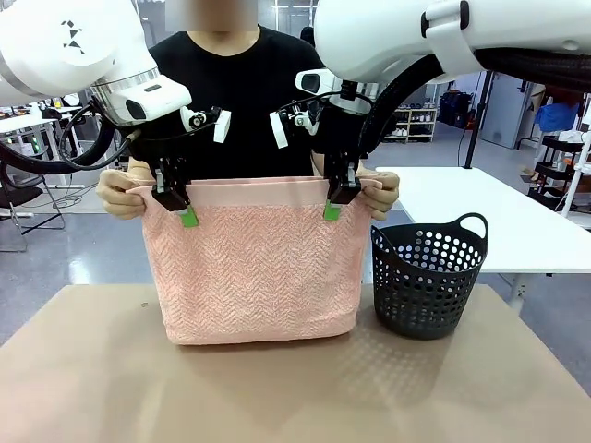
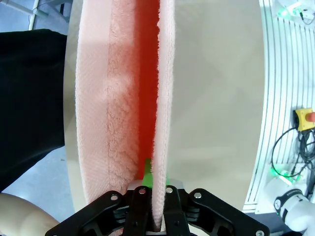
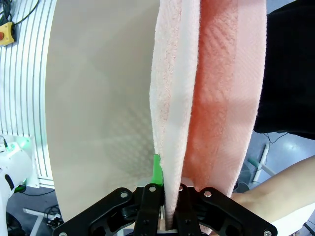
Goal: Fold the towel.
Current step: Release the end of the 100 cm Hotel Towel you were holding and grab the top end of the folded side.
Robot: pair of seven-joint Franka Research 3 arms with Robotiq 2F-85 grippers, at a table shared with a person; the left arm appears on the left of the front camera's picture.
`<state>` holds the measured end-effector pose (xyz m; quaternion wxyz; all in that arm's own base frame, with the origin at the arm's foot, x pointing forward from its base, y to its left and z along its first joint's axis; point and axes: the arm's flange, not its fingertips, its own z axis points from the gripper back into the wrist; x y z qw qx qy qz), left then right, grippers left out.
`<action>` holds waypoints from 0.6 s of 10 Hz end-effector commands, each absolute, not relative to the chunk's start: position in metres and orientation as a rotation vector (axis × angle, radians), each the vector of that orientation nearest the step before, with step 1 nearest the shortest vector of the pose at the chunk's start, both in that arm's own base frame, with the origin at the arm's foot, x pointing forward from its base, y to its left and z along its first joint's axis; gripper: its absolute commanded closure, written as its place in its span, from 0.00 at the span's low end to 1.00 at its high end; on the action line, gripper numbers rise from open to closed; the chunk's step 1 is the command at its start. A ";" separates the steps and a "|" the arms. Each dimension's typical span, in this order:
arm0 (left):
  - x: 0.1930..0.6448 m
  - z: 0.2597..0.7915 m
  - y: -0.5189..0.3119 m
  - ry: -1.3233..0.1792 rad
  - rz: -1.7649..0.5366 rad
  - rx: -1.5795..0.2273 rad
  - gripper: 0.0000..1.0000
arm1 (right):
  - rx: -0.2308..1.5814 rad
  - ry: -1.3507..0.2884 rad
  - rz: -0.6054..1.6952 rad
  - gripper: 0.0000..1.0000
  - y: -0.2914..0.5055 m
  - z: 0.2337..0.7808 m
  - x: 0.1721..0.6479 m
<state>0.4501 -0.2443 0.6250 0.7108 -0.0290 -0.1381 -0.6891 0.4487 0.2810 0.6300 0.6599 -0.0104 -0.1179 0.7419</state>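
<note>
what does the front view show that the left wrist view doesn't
Front view: the black basket beside the hanging towel, both of the person's hands at its top corners, the right tool shut on its edge. Left wrist view: the gap between the towel's two layers, looking down. Both: the towel, the table, the left tool shut on the top edge.

At bottom centre the left gripper [image 2: 155, 191] clamps the right-hand layer of the doubled towel [image 2: 118, 98], which runs up the frame over the tan table [image 2: 211, 98].
</note>
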 end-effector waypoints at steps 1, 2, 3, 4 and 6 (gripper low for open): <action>0.451 0.628 -0.244 -0.301 -1.533 -0.058 1.00 | -0.028 -0.264 1.685 1.00 0.280 0.631 0.448; 0.451 0.628 -0.244 -0.301 -1.533 -0.058 1.00 | -0.028 -0.264 1.685 1.00 0.280 0.631 0.448; 0.451 0.628 -0.244 -0.301 -1.533 -0.058 1.00 | -0.028 -0.264 1.685 1.00 0.280 0.631 0.448; 0.451 0.628 -0.244 -0.301 -1.533 -0.058 1.00 | -0.028 -0.264 1.685 1.00 0.280 0.631 0.448; 0.451 0.627 -0.242 -0.322 -1.543 -0.045 0.67 | -0.033 -0.270 1.683 0.65 0.280 0.631 0.448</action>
